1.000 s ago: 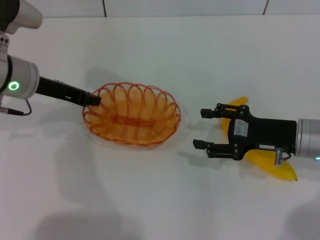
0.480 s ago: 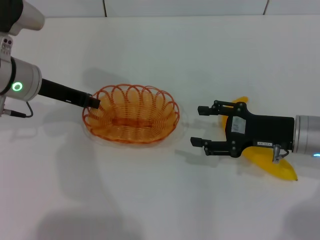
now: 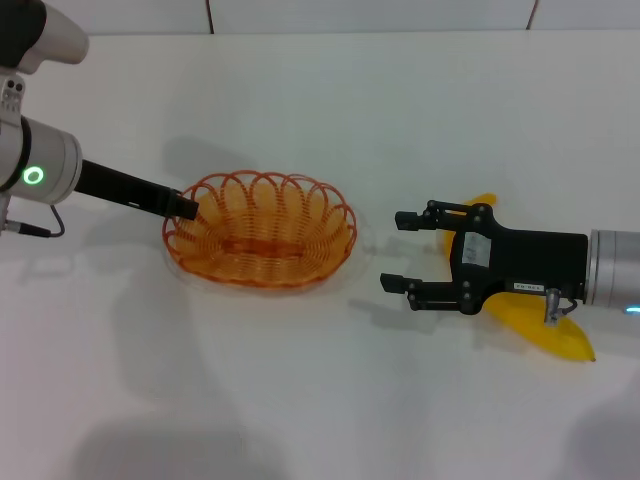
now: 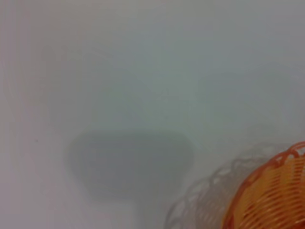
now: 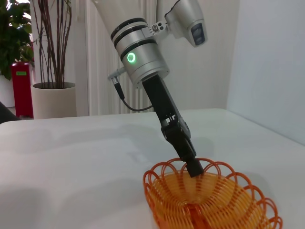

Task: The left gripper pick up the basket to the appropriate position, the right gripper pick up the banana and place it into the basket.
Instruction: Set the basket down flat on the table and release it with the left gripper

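The orange wire basket [image 3: 262, 230] is left of centre on the white table and also shows in the left wrist view [image 4: 274, 195] and the right wrist view [image 5: 209, 202]. My left gripper [image 3: 185, 206] is shut on the basket's left rim; the right wrist view shows it [image 5: 192, 167] reaching down onto the rim. In the left wrist view the basket's shadow lies offset from it, but it rests on the table. The yellow banana [image 3: 535, 328] lies at the right, mostly hidden under my right arm. My right gripper [image 3: 392, 250] is open and empty, pointing left between banana and basket.
The white table [image 3: 330, 400] spreads all around, with a wall along its far edge. In the right wrist view a potted plant [image 5: 52, 98] and a red object [image 5: 21, 88] stand far behind the table.
The basket has hardly moved, and neither has my left gripper. My right gripper slid slightly left at first, then stayed still and open.
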